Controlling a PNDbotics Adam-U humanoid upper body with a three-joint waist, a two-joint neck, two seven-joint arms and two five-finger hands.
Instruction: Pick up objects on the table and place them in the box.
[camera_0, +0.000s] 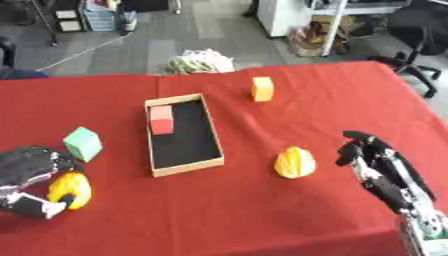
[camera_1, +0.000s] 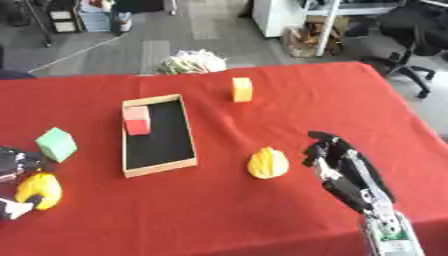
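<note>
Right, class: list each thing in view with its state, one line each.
box: open, holds red block
green block: on the cloth
orange block: on the cloth, upright
right yellow fruit: on the cloth, untouched
left yellow fruit: not yet gripped
left hand: open around it
right hand: open

Black robot hand, silver joints
</note>
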